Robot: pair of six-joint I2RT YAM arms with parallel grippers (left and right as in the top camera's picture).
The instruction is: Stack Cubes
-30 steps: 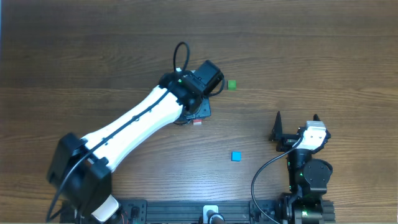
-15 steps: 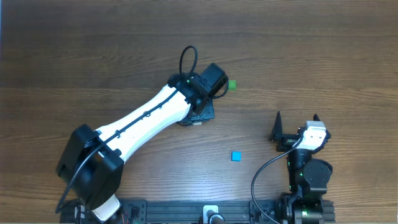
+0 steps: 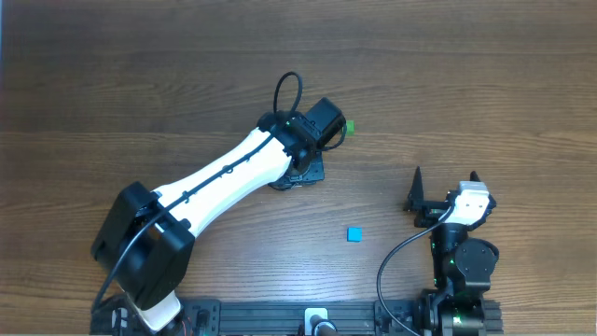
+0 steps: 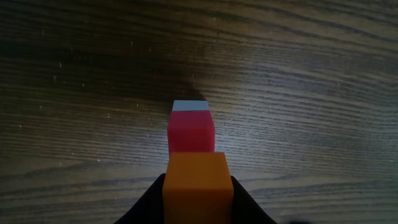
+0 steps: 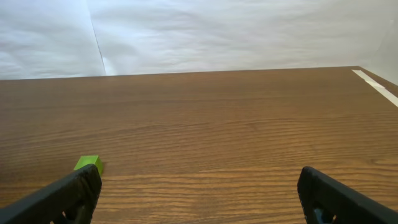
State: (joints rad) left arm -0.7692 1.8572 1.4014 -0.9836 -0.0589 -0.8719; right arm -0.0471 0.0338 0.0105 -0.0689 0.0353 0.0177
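Note:
My left gripper [image 4: 198,198] is shut on an orange cube [image 4: 198,183]. Just past the orange cube stands a red cube [image 4: 191,132] with a pale face, and the two meet in the left wrist view; I cannot tell whether one rests on the other. In the top view the left gripper [image 3: 298,175] is near the table's middle, and its wrist partly covers a green cube [image 3: 350,127]. A blue cube [image 3: 354,234] lies alone nearer the front. My right gripper [image 3: 443,191] stands open at the right, holding nothing. The green cube [image 5: 89,164] lies ahead and to the left of its fingers.
The wooden table [image 3: 485,84] is bare to the back and the right. A strip of pale tape [image 5: 379,88] marks the table's far corner in the right wrist view, with a white backdrop behind.
The left arm has swung a little to the right, and its wrist now overlaps the green cube. The right arm has not moved.

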